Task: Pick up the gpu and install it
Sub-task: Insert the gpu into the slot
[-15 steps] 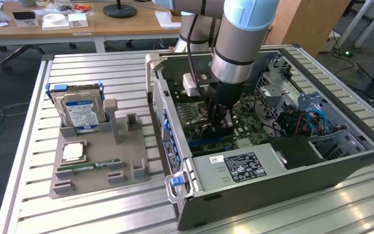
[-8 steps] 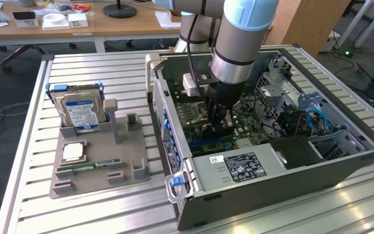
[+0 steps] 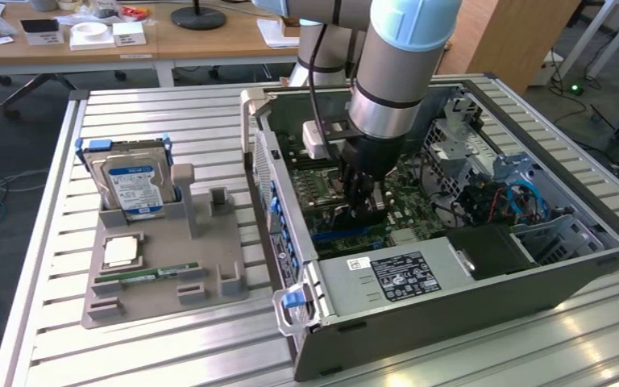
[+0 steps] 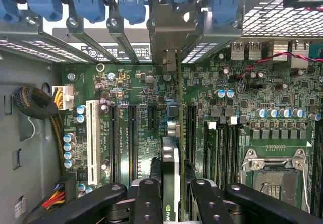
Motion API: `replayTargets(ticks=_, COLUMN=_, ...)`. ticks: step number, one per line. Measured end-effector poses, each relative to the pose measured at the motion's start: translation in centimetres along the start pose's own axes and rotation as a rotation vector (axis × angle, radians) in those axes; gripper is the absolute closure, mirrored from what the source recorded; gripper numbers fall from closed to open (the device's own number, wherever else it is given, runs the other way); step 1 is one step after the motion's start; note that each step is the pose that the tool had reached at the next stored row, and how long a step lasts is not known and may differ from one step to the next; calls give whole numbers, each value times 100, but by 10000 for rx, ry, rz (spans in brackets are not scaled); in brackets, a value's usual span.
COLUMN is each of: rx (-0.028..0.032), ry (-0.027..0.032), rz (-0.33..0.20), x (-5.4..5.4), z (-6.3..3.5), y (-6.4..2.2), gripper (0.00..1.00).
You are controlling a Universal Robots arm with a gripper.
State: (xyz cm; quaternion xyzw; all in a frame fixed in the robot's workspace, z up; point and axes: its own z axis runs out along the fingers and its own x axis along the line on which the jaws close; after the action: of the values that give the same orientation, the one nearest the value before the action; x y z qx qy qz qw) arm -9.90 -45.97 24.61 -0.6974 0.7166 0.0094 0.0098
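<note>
GPU [image 4: 170,158] is pinched edge-on between the gripper's [image 4: 171,186] partly closed fingers, down inside the open PC case [image 3: 482,310], right over the motherboard's [image 4: 227,82] expansion slots near the case's rear edge with the blue latches [image 4: 131,2], can't tell if it's seated.

Card edge-on, near end out of sight

Wrist view: the gpu [image 4: 170,178] is a mere sliver with its face unseen, and its near end and the flanking fingers [image 4: 147,204] are cut off by the frame. Exterior view: the arm [image 3: 396,64] leaves the picture at 12 o'clock, and the gripper [image 3: 358,214] tips are lost in the dark case [image 3: 482,298]. Print on the drive [image 3: 135,189], at 9 o'clock of the case, and on the supply label [image 3: 401,274] is too small to read.
</note>
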Motion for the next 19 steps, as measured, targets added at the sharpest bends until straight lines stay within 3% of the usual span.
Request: replayTargets(ticks=19, rx=0, ry=0, rz=1, x=5, z=14, y=0, gripper=73)
